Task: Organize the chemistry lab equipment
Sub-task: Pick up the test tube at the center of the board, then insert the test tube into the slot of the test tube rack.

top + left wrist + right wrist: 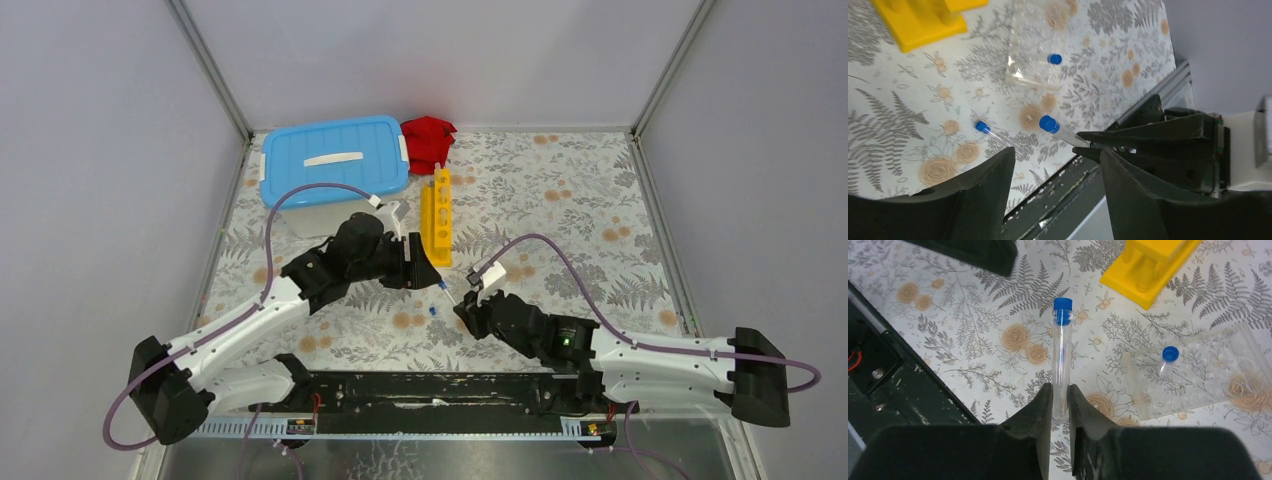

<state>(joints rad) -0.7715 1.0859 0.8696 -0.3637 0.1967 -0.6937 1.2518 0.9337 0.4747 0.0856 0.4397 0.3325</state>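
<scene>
Floral bench (560,200). Right gripper (1060,405) clamped on base of blue-capped tube (1062,350), toward near edge. Left gripper (1055,152) spread, empty. Second tube (990,131) lying near front edge. Yellow rack (437,215) mid-bench; tub (335,160) far-left corner.

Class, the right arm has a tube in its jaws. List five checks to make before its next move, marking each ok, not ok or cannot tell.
1. Right gripper shut on held tube: ok.
2. Its blue cap on: ok.
3. Clear holder has free holes: ok.
4. Left gripper open, off the held tube: ok.
5. Loose tube put away: not ok, lies on the table.
</scene>
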